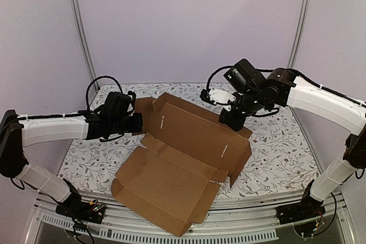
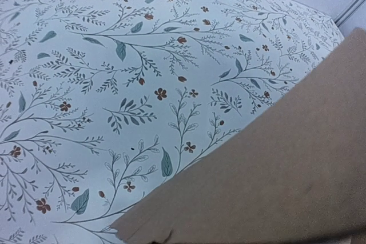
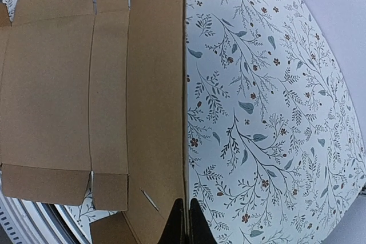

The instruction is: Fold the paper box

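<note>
Your paper box lies partly folded on the floral worktop, its near flap overhanging the front edge. Left jaws sit slightly open beside its left flap. Higher up, right jaws pinch the raised wall's edge.

Matt brown cardboard paper box on smooth floral-printed tablecloth.

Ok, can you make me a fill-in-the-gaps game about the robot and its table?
The right gripper pinches a raised wall of the ____.
That thing is made of brown ____.
The tablecloth under it shows leaves and little ____.
Missing words: box, cardboard, flowers.
</note>
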